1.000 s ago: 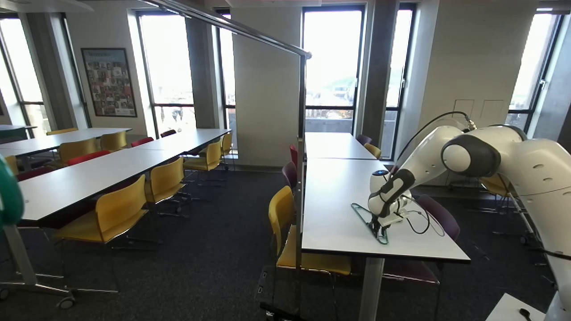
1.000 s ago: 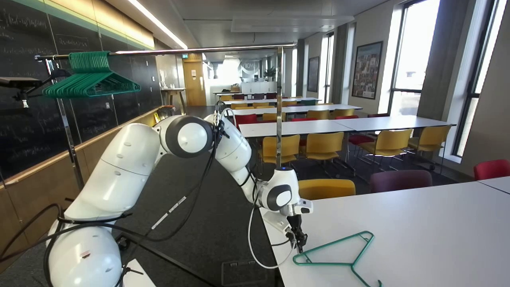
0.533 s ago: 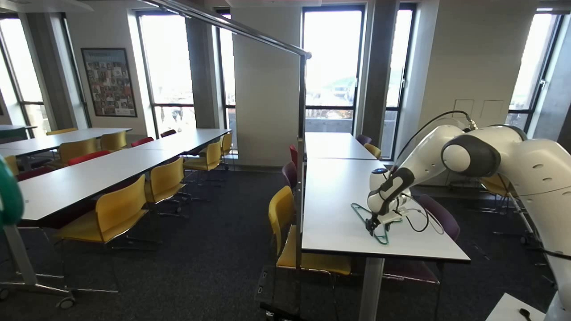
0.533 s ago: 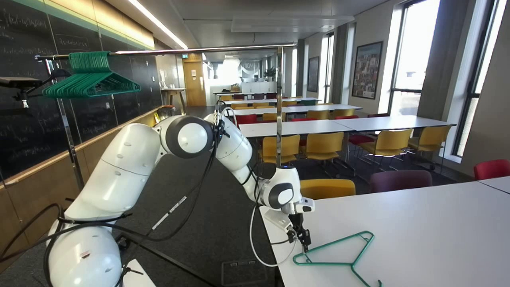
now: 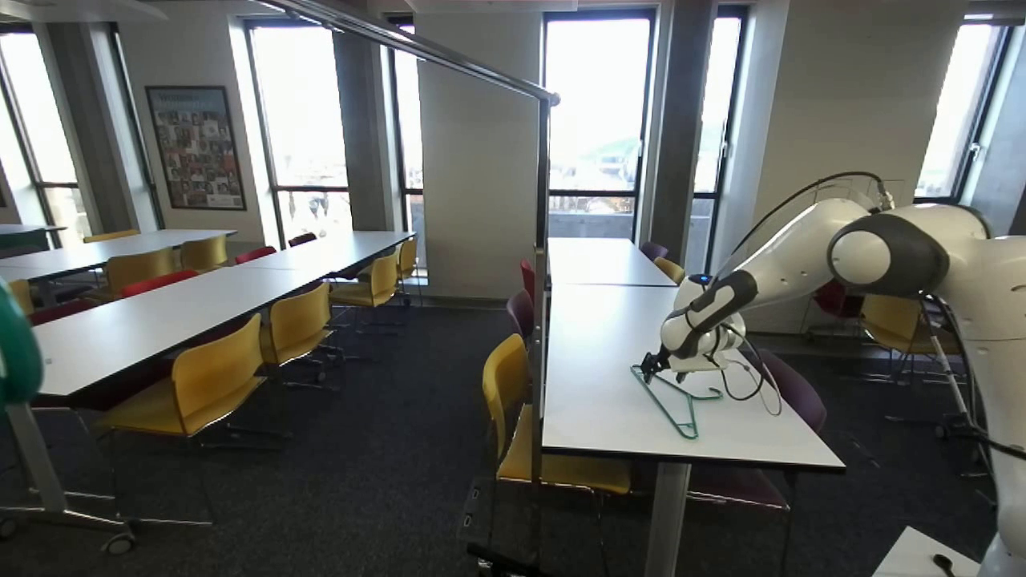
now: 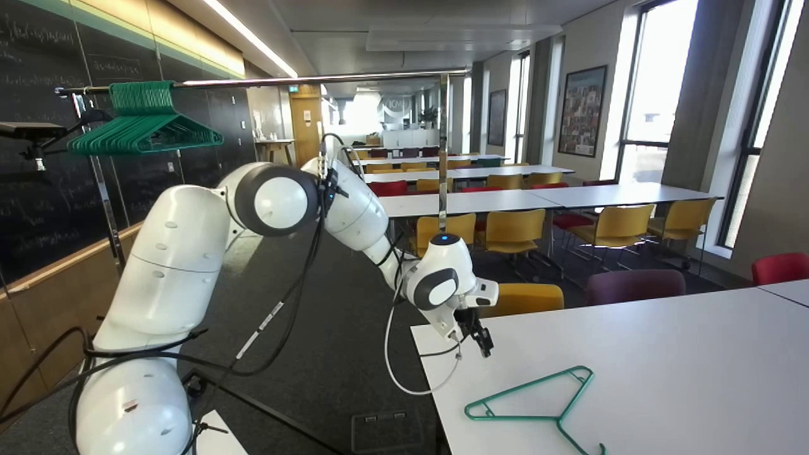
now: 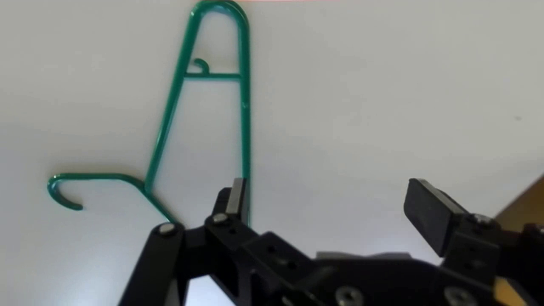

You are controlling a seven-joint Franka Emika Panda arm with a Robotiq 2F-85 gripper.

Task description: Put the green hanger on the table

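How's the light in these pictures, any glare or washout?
In both exterior views the windows are washed out nearly white; in an exterior view the rail shows bright streaks; in the wrist view the table has a pale glare patch, lower left, yet the green hanger reads clearly.

Tall windows [image 5: 599, 120] glow — dark floor [image 5: 385, 481], yellow chairs [image 5: 204, 377].

green hanger [image 7: 245, 114], white-topped table [image 6: 663, 360], black claw [image 7: 326, 187].
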